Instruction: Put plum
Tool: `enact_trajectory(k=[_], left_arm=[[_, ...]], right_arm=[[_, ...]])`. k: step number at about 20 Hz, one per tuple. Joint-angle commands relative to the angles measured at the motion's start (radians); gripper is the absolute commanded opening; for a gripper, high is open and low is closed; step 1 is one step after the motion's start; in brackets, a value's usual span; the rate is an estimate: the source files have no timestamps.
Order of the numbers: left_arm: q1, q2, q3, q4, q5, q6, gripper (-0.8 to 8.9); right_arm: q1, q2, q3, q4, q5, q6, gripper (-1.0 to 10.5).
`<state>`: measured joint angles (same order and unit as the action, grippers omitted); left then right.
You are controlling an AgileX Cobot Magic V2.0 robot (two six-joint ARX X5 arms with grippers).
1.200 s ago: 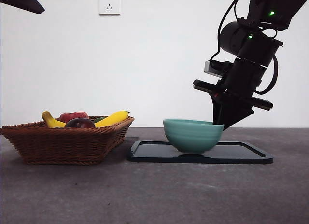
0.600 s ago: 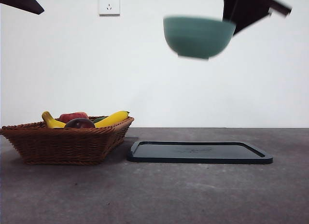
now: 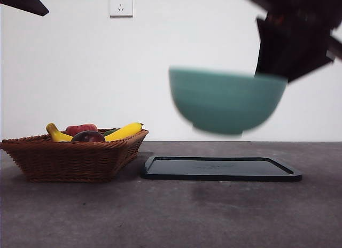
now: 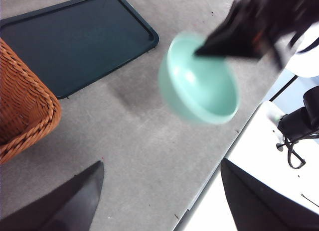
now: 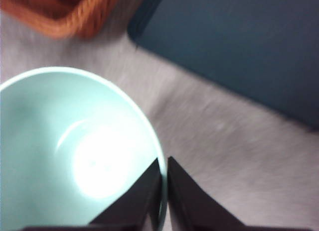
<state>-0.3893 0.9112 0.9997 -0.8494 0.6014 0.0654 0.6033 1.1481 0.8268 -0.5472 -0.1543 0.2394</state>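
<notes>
The dark maroon plum (image 3: 88,136) lies in the wicker basket (image 3: 75,157) at the left, among other fruit. My right gripper (image 3: 270,69) is shut on the rim of a green bowl (image 3: 227,103) and holds it in the air over the bare table in front of the black tray (image 3: 222,168), blurred by motion. In the right wrist view the jaws (image 5: 163,166) pinch the bowl's rim (image 5: 75,156), and the bowl is empty. My left gripper (image 4: 162,164) is open and empty, high above the table. It sees the bowl (image 4: 199,79) and the right gripper (image 4: 214,47).
A yellow banana (image 3: 124,131) and a red apple (image 3: 81,128) lie in the basket beside the plum. The tray (image 4: 75,37) is bare, just right of the basket (image 4: 20,101). The table's edge runs near the bowl in the left wrist view.
The right gripper lifted the bowl off the tray and high up. It has now come lower and nearer to the front camera. The basket and fruit have not moved.
</notes>
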Motion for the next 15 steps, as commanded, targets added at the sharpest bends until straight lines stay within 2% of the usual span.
enact_trajectory(k=[1, 9, 15], left_arm=[[-0.005, 0.008, 0.023, 0.004, 0.005, 0.013, 3.74], [-0.005, 0.008, 0.023, 0.003, 0.005, 0.013, 3.74], [-0.005, 0.008, 0.023, 0.003, 0.005, 0.013, 3.74]], right_arm=[[0.017, 0.035, -0.056, 0.105, 0.001, 0.047, 0.1], [0.017, 0.220, -0.094, 0.191, 0.007, 0.040, 0.1], [0.021, 0.232, -0.094, 0.196, 0.026, 0.040, 0.3]])
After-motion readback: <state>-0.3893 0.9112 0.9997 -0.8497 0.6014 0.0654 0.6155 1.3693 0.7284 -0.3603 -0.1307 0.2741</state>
